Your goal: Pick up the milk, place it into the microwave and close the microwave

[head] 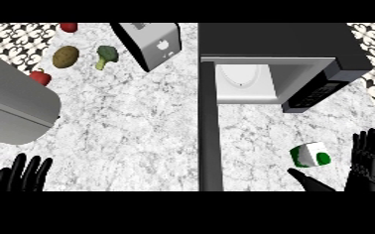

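Observation:
The milk (310, 155) is a small white carton with green markings, lying on the marble counter at the lower right. My right hand (359, 164) stands open just right of it, fingers up, with its thumb (310, 181) stretched out below the carton and apart from it. The microwave (293, 44) stands at the upper right with its white cavity (245, 82) exposed. Its dark door (210, 129) is swung open and reaches down the middle of the view. My left hand (24, 175) rests open at the lower left corner, fingers up.
A toaster (150, 43) stands at the top middle. Broccoli (107, 55), a potato (65, 56) and two red items (41, 77) (68, 27) lie at the upper left. A grey metal container (22, 106) fills the left edge.

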`<action>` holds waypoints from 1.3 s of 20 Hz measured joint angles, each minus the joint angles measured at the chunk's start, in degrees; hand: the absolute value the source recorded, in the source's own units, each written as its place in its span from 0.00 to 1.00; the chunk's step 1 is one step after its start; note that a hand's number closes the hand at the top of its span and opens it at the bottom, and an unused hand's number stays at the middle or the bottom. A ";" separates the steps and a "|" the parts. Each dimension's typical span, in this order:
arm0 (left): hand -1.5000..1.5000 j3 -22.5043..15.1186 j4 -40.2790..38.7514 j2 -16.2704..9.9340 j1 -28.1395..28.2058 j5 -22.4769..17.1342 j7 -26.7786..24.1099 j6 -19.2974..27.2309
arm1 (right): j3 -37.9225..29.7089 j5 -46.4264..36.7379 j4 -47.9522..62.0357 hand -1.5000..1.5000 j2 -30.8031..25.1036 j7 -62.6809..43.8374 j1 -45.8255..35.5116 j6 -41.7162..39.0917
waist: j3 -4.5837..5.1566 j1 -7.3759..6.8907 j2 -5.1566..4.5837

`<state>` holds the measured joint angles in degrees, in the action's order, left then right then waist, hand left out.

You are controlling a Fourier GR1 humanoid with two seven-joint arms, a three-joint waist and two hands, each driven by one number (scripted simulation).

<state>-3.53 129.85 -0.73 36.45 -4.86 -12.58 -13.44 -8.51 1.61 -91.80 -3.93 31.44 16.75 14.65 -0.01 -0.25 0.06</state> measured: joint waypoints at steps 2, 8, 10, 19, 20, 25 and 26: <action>0.00 1.40 -0.30 -0.51 0.19 -1.25 -0.41 -0.77 | -1.05 0.82 3.34 0.00 -0.22 2.79 0.34 -1.44 | 0.01 0.00 0.01; 0.00 1.94 -0.30 -0.25 1.82 -1.84 -1.93 -1.96 | -3.98 2.11 13.52 0.00 -2.57 7.17 -2.74 -5.21 | 0.01 -0.07 -0.01; 0.00 2.15 -0.26 -0.33 1.01 -2.02 -0.97 -1.91 | -4.72 2.26 16.35 0.00 -3.51 7.91 -3.84 -6.31 | 0.00 -0.04 -0.02; 0.00 3.24 -0.50 0.08 1.28 -2.44 -1.41 -3.11 | -7.41 1.19 30.76 0.00 -5.06 13.43 -10.07 -6.40 | -0.01 -0.13 -0.03; 0.00 2.11 -1.18 0.21 0.88 -1.38 -1.91 -1.98 | -7.60 1.08 32.30 0.00 -5.25 13.84 -10.94 -6.36 | -0.01 -0.13 -0.04; 0.00 2.37 -0.84 0.41 2.69 -1.66 -3.00 -2.91 | -8.56 1.41 39.96 0.00 -6.36 17.81 -13.32 -8.62 | -0.01 -0.20 -0.03; 0.00 2.38 -0.90 0.46 2.59 -1.61 -2.83 -2.94 | -8.94 1.49 42.98 0.00 -6.64 18.93 -14.84 -9.16 | -0.02 -0.25 -0.05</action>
<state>-1.15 128.96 -0.27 39.04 -6.47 -15.41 -16.39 -17.44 3.11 -48.82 -10.57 50.37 1.91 5.49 -0.03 -0.49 0.01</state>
